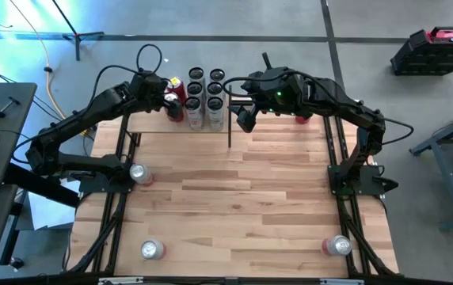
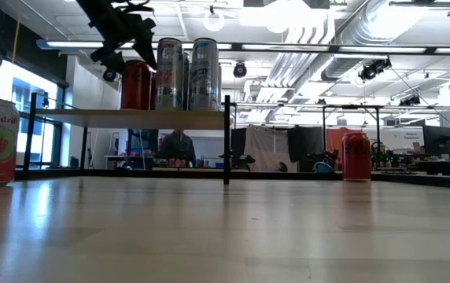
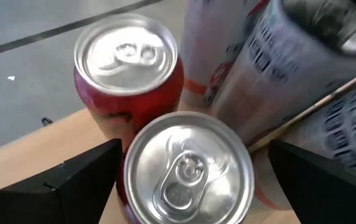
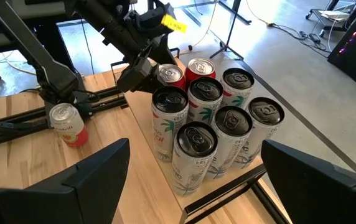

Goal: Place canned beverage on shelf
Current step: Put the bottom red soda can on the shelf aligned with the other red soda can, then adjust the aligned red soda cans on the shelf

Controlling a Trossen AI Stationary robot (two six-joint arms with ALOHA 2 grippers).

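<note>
Two red aluminium cans (image 1: 173, 105) stood at the light-wood shelf's (image 1: 151, 124) eleven o'clock, high view; left gripper (image 1: 163, 89) spread open above them. Low view: industrial room behind. Left wrist: lift straight, avoid bumping neighbours. Right wrist: right gripper (image 4: 193, 168) open, butcher-block tabletop (image 4: 35, 162) below.

Shelf (image 4: 142, 127) crowded with cans (image 4: 218, 118); tabletop (image 1: 242, 198) centre open.

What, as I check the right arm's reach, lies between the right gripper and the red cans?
Six tall cans on the shelf fill that stretch, plain in the right wrist view.
</note>
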